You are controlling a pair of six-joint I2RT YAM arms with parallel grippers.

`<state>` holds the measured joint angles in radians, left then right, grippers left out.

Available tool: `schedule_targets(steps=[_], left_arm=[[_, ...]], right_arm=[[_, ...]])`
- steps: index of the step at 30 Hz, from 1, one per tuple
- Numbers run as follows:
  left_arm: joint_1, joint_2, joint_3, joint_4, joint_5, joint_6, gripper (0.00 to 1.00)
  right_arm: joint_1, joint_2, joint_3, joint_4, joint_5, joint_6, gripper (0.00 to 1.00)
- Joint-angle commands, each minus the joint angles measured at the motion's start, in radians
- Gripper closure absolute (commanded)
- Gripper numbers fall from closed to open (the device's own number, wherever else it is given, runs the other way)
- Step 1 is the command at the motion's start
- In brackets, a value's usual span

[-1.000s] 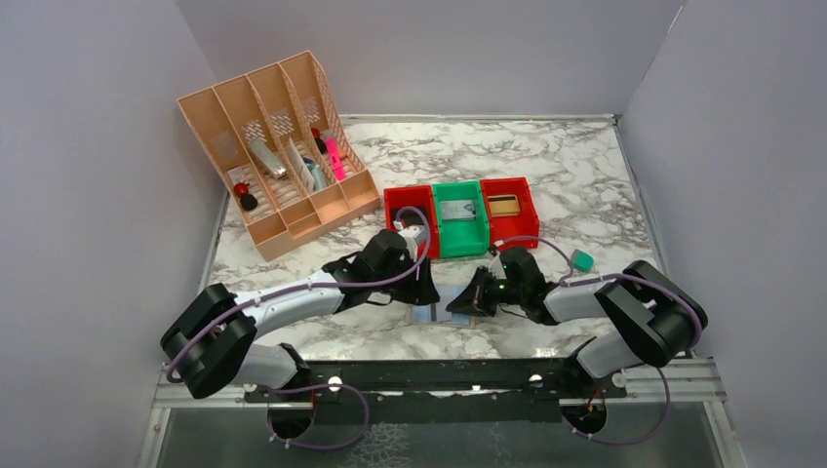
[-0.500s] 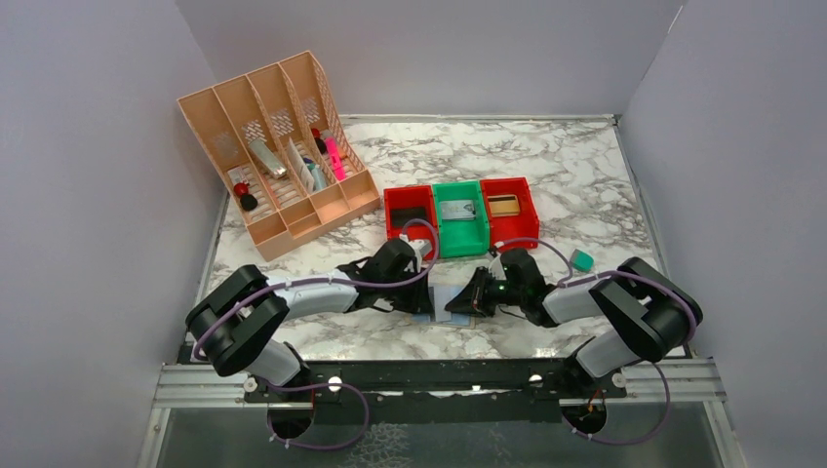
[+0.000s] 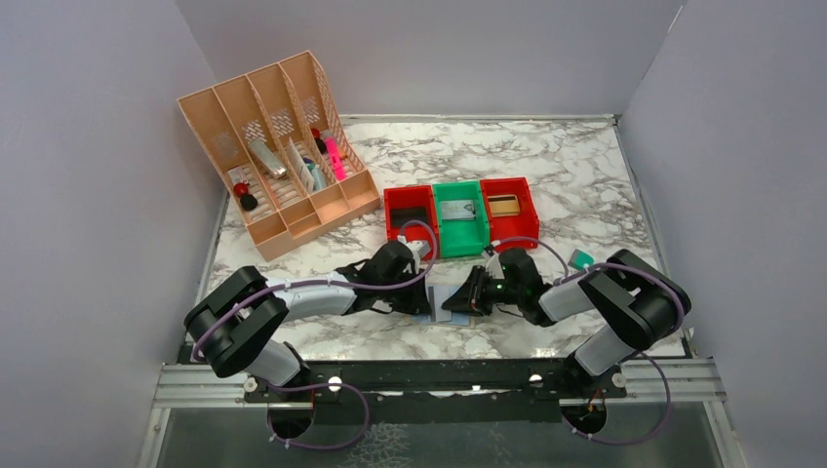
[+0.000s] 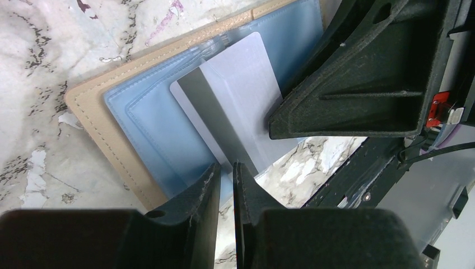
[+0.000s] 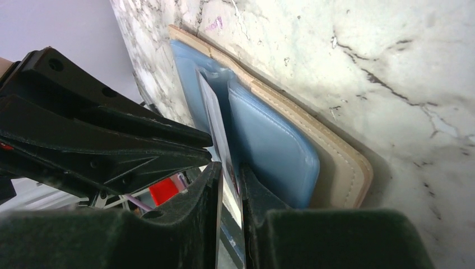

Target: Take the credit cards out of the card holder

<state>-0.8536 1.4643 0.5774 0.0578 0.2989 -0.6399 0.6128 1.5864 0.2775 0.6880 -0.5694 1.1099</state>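
Left end effector (image 4: 227, 182) is nearly pressed together at the corner of the card (image 4: 241, 84), and the right end effector (image 5: 229, 174) straddles it with a slit. Can't tell if either actually bites. The holder (image 4: 84, 112) lies open on the tabletop (image 4: 33, 73). If nothing pins it, I'd guess it drags along, or the card slips.

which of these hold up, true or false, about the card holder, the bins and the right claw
The card holder lies open on the table. True.
No card shows in it. False: a card sticks out of it.
The green bin stands between two red bins. True.
The right claw reaches into the green bin. False: it is at the card holder, the card between its fingers.
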Motion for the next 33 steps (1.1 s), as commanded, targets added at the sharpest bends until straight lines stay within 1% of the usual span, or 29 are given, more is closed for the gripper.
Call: schedule_targets(steps=[1,7,9,14,21,23,26,33], left_arm=[[-0.011,0.003,-0.018,-0.037,-0.025,0.008,0.82],[-0.012,-0.019,-0.024,-0.041,-0.040,0.004,0.82],[-0.013,-0.035,-0.024,-0.055,-0.061,0.005,0.82],[-0.011,-0.074,-0.020,-0.099,-0.120,0.011,0.82],[-0.013,-0.126,-0.029,-0.108,-0.163,0.002,0.82],[-0.013,-0.139,-0.027,-0.113,-0.169,0.000,0.82],[-0.013,-0.166,-0.028,-0.124,-0.191,-0.003,0.82],[-0.010,-0.231,-0.016,-0.155,-0.268,-0.002,0.80]], right_arm=[[-0.008,0.025,0.019,0.040,-0.029,-0.023,0.79],[-0.008,0.043,0.008,0.093,-0.044,0.003,0.96],[-0.008,0.013,0.001,0.066,-0.014,-0.002,0.99],[-0.008,-0.102,0.026,-0.171,0.090,-0.057,0.99],[-0.008,-0.261,0.060,-0.370,0.189,-0.121,0.99],[-0.008,-0.290,0.068,-0.401,0.199,-0.139,0.99],[-0.008,-0.319,0.074,-0.395,0.182,-0.181,0.99],[-0.008,-0.333,0.111,-0.442,0.165,-0.240,0.99]])
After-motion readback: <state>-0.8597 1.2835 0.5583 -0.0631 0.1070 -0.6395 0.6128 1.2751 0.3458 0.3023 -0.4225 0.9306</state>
